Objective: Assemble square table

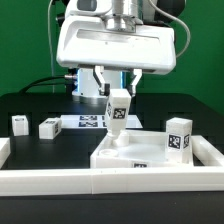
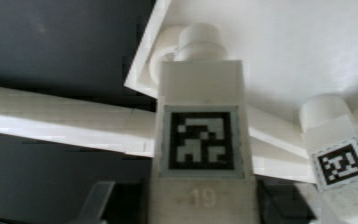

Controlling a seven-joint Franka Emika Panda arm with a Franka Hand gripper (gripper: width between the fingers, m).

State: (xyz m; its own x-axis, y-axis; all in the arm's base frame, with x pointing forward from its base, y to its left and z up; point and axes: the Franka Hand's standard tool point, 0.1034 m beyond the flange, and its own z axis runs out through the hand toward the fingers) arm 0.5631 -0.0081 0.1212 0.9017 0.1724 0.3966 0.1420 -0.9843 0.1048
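My gripper (image 1: pixel 117 93) pinches a small white blocky leg (image 1: pixel 118 112) upright at the white square plastic slab's (image 1: pixel 118 160) corner, to seat its peg.

One square slab (image 1: pixel 150 150) was there. Four legs showed: two legs (image 1: pixel 20 123) (image 1: pixel 48 127) lay off the slab on the exterior view's left, one leg (image 1: pixel 179 137) stood at its right corner, and one leg (image 1: pixel 118 108) hung upright over it. One marker board (image 1: pixel 88 122) lay behind the slab, one border wall (image 1: pixel 60 181) before it.
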